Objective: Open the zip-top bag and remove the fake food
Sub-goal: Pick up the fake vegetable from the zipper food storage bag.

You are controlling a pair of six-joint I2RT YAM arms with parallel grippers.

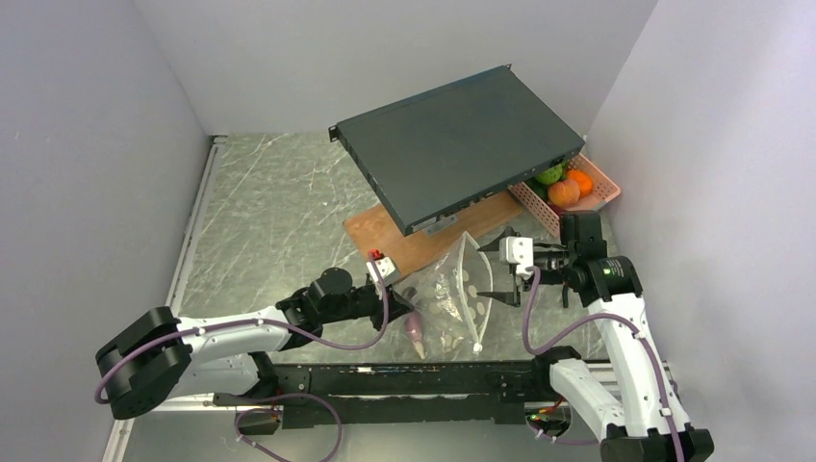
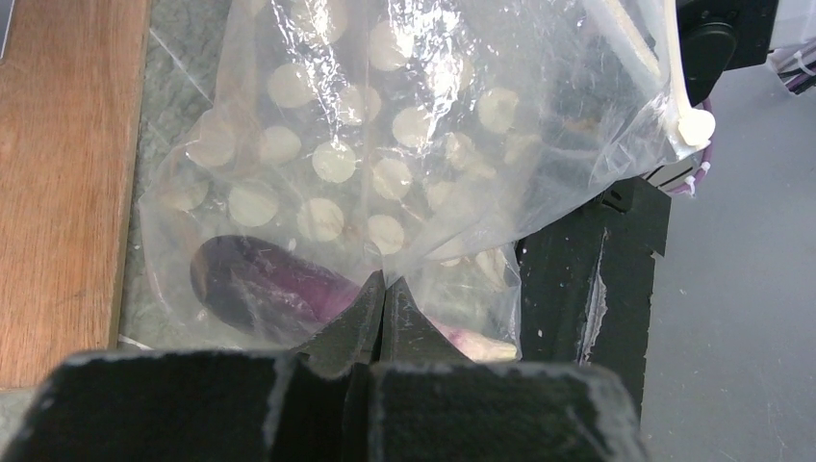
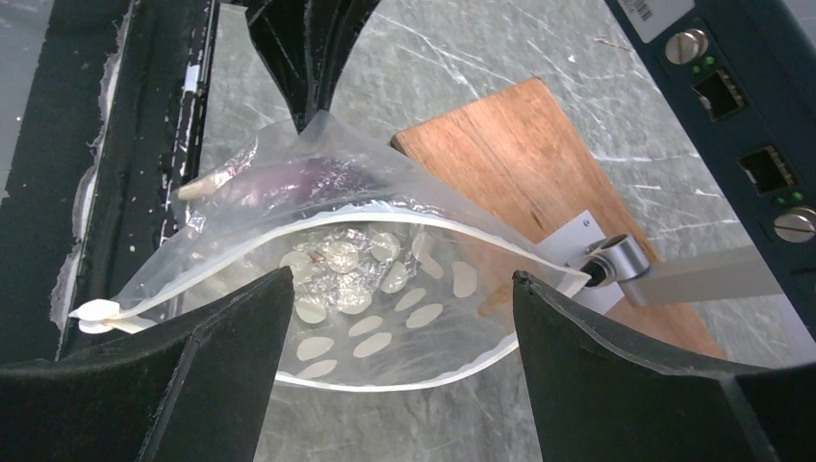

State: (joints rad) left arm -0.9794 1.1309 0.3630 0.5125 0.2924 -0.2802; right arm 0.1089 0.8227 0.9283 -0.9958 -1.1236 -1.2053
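The clear zip-top bag (image 1: 450,294), printed with pale dots, lies between my grippers with its mouth gaping open toward the right gripper (image 3: 370,289). A purple toy eggplant (image 2: 260,284) lies inside at the bag's closed end, and it also shows in the right wrist view (image 3: 289,183). My left gripper (image 2: 385,289) is shut on a pinch of the bag's plastic next to the eggplant. My right gripper (image 3: 399,279) is open and empty, both fingers pointing into the bag's mouth, without touching it.
A dark flat equipment box (image 1: 462,144) rests tilted on a metal post above a wooden board (image 1: 414,245) just behind the bag. A pink lattice basket (image 1: 604,178) at the back right holds orange and green toy fruit (image 1: 565,191). The black rail (image 2: 587,289) runs along the near edge.
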